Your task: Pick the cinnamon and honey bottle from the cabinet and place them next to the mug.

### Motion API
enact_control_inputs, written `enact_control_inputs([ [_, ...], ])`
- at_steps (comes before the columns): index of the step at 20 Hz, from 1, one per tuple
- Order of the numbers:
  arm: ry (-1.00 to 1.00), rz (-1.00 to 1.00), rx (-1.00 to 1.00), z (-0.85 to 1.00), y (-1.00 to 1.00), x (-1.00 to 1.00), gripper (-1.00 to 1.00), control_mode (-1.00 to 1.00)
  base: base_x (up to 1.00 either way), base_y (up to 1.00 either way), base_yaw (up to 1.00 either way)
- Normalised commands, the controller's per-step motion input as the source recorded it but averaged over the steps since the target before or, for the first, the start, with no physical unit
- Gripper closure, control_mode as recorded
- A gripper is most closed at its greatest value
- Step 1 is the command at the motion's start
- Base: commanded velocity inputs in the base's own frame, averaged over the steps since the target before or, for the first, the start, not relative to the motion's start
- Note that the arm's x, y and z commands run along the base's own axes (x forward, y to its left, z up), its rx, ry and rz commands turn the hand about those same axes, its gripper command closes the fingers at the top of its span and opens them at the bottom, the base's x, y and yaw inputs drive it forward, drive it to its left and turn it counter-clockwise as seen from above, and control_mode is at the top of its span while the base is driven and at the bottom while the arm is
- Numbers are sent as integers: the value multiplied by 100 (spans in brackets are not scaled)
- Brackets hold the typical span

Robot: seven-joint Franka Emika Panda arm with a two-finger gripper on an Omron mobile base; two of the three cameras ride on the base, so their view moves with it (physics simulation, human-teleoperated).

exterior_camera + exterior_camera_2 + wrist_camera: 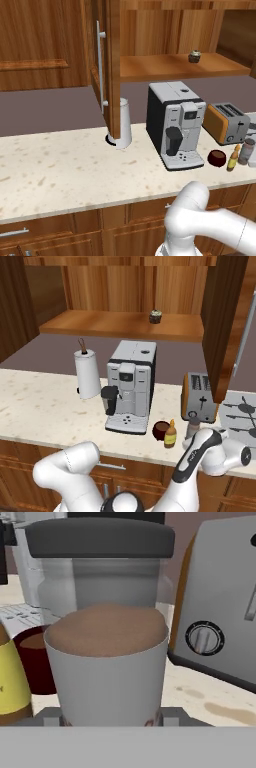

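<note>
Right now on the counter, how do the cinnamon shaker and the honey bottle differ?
The cinnamon is a grey cylinder with a dark cap; the honey bottle is amber-yellow with a narrow neck. The cinnamon is wider and stands slightly taller than the honey bottle. Both stand upright beside the mug, near the toaster.

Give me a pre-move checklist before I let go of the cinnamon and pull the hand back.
1. Cinnamon upright on the counter: ok.
2. Cinnamon next to the mug: ok; the honey bottle stands between them.
3. Honey bottle upright beside the mug: ok.
4. Hand closed on the cinnamon, not yet released: ok; it shows right at the hand camera.
5. Room for retreat: cannot tell; the toaster stands close beside the shaker.
6. Cabinet shelf rid of both task items: ok; a small cupcake sits there.
</note>
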Motion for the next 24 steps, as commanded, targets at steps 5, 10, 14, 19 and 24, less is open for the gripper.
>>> enact_control_inputs([
  [5,-4,5,0,0,15,-12,100,-100,0,0,0],
  [10,-4,5,0,0,16,-4,100,-100,0,0,0],
  [14,0,4,0,0,12,0,100,-100,0,0,0],
  [19,0,1,0,0,3,0,100,-100,0,0,0],
  [24,0,0,0,0,0,0,-100,-100,0,0,0],
])
